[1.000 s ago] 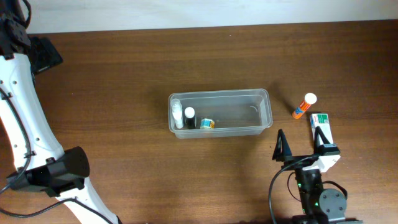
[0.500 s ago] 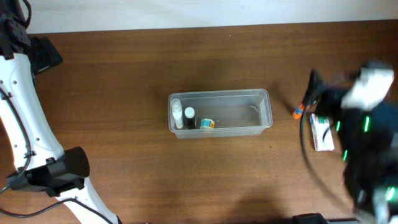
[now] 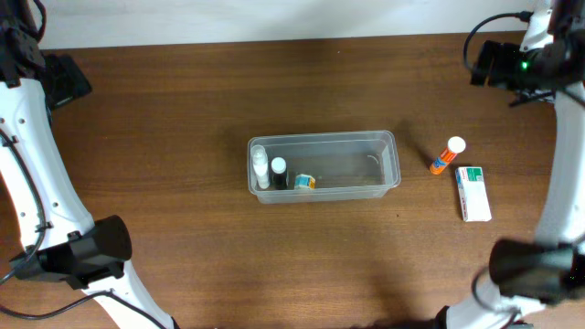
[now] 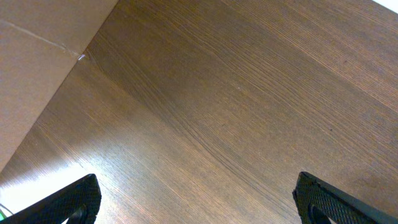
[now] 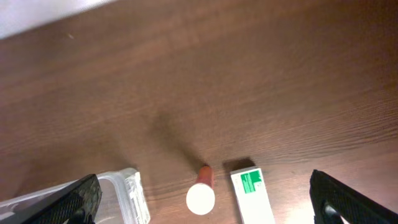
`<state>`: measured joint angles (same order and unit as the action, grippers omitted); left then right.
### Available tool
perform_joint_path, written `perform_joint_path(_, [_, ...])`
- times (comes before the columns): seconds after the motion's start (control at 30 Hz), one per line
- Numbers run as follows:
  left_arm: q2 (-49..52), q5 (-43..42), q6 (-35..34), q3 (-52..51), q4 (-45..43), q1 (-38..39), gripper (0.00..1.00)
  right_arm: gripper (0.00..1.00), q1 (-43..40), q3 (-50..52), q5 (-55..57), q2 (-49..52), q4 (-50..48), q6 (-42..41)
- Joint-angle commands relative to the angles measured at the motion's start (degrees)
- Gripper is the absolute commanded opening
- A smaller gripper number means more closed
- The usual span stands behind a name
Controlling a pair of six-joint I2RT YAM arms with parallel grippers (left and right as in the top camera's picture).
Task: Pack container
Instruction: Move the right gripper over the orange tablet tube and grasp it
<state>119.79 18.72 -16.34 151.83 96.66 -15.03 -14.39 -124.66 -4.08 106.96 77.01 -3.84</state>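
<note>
Clear container (image 3: pixel 324 165) mid-table on wood table (image 3: pixel 183 110), long side running left-right, upright, rim up. Inside, all at left end: white bottle (image 3: pixel 260 167) against left wall, black bottle with white cap (image 3: pixel 278 172) just beside it, small blue-and-yellow item (image 3: pixel 304 182) next along near front wall. Right half of tub bare.

Outside tub, to its right: orange bottle with white cap (image 3: pixel 447 155) standing upright, cap up, near but apart from tub's right end. White-and-green medicine box (image 3: pixel 473 192) flat on table just beside that bottle, on near-right side; touching or not, cannot tell from overhead.

Right gripper (image 5: pixel 205 202) high over far right of table, looking down at orange bottle, box and right end of container (image 5: pixel 127 193). Fingers (image 5: pixel 68 199) at bottom corners of right wrist view, spread wide, nothing between them. Orange bottle (image 5: pixel 201 191) and box (image 5: pixel 252 194) sit between the two fingertips in view, well below.

Left gripper (image 4: pixel 199 202) at far left edge, over bare wood near table border. Fingertips (image 4: pixel 68 202) only showing at lower corners of left wrist view, wide apart, holding nothing. Left arm (image 3: pixel 37 164) runs down left side in overhead; right arm (image 3: pixel 558 183) down right side.
</note>
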Motion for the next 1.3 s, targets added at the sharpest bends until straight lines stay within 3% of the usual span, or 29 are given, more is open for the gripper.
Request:
perform_joint_path(0.0, [0.3,0.6,-0.6,0.2,0.0,-0.2,1.0,0.98,-1.5,-1.4,-7.7,5.0,1.0,0.4])
perform_joint_path(0.27, [0.3,0.6,-0.6,0.2,0.0,-0.2,1.0,0.98,-0.2,-1.2,-11.0,11.2,4.7,2.5])
perform_joint_path(0.43, [0.3,0.6,-0.6,0.2,0.0,-0.2,1.0,0.98,1.7,-0.1,-1.9,12.5,7.8,-0.9])
perform_joint_path(0.77, [0.3,0.6,-0.6,0.2,0.0,-0.2,1.0,1.0,3.1,6.1,2.6,12.7,8.8,-0.9])
perform_joint_path(1.27, [0.3,0.6,-0.6,0.2,0.0,-0.2,1.0,0.75,3.1,16.1,1.6,12.7,8.0,-0.9])
